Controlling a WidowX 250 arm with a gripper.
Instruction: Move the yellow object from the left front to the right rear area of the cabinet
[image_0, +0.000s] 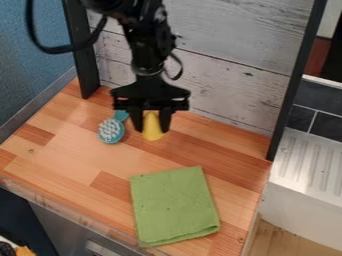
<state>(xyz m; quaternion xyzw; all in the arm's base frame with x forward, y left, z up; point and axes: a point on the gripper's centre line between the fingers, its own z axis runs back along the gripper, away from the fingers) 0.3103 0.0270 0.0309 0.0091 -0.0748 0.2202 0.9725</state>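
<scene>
The black gripper (151, 120) hangs over the rear part of the wooden surface, left of centre, in front of the white plank wall. Between its two fingers is the yellow object (152, 128), a rounded, upright piece with its lower part showing below the fingertips. The fingers stand against it on the left and right, and its top is partly hidden by the gripper. Whether its base touches the wood, I cannot tell.
A teal brush with pale bristles (111, 130) lies just left of the gripper. A folded green cloth (175, 205) lies at the front centre. Black posts stand at the rear left and at the right (294, 85); a white sink drainer (310, 165) lies beyond the right edge.
</scene>
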